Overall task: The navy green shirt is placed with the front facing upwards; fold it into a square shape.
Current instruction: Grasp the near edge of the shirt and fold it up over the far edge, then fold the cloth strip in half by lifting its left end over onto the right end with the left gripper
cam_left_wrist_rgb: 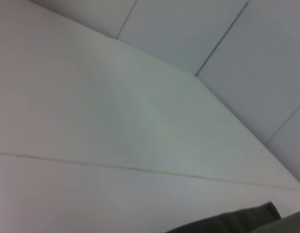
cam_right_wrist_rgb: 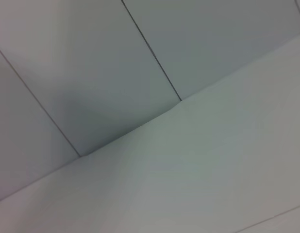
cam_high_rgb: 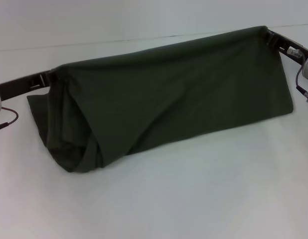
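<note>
Head view only: one navy green shirt point(cam_high_rgb: 169, 94), lifted along its top edge between the left hand point(cam_high_rgb: 48, 77) and right hand point(cam_high_rgb: 270, 37), each clenched on a shirt corner.
Left wrist view: a sliver of green cloth and the white counter point(cam_left_wrist_rgb: 91, 121).
Right wrist view: counter and wall panels, no shirt.
Long axis: hand to hand, rising toward the right hand.
Lower edge: drapes onto the counter below both hands.
Count: one shirt, two hands.
</note>
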Controlling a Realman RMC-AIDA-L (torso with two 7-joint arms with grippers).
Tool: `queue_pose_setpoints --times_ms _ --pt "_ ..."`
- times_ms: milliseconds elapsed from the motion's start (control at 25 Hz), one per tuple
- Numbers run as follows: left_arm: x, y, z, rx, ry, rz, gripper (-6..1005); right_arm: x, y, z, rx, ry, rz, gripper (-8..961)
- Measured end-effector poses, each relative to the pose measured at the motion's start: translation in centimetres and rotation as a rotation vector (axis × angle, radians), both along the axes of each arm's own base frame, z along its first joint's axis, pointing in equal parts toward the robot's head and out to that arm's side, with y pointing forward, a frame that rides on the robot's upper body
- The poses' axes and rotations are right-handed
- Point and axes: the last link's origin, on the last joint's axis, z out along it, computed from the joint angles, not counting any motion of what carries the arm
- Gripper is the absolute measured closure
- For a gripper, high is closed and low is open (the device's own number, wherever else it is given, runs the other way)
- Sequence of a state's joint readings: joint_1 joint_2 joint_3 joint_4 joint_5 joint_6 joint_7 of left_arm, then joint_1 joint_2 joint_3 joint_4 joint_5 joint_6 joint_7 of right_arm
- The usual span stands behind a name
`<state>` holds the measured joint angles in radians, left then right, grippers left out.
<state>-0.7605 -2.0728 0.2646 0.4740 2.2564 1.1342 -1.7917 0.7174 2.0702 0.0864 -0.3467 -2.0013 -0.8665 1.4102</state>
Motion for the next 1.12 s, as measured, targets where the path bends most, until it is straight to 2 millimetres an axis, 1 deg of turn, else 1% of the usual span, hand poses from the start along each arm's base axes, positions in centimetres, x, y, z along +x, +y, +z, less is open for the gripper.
queue_pose_setpoints --times_ms 80,280,520,600,640,840,1040,1120 --pt "-0.1 0.1 0.0 0.022 -0.014 0.014 924 -0.2 0.1 -0.1 -0.008 -0.009 0.009 908" --pt "-0.7 0.2 0.2 0.077 -0.035 0.063 886 -0.5 0.3 -0.2 -0.023 -0.018 0.023 835" --pt "-1.6 0.1 0.2 0.115 -0.03 0.115 842 -0.5 0.6 0.1 0.002 -0.008 0.004 748" --pt "-1.8 0.0 0.1 0.118 -0.028 0.122 827 -0.5 0.7 0.2 0.009 -0.003 0.002 583" --pt "-1.9 0.0 0.1 0.122 -0.027 0.128 791 -0.5 0.7 0.3 0.012 -0.001 0.004 500" --pt "-2.0 -0.4 0.2 0.12 -0.039 0.121 611 -0.4 -0.2 0.8 0.028 0.032 0.05 378" --pt "-1.7 -1.7 0.6 0.063 -0.047 0.034 369 -0.1 -2.7 1.7 0.045 0.095 0.161 256" --pt "-1.7 -2.5 0.9 0.053 -0.046 -0.003 235 -0.1 -4.0 2.1 0.037 0.108 0.223 197"
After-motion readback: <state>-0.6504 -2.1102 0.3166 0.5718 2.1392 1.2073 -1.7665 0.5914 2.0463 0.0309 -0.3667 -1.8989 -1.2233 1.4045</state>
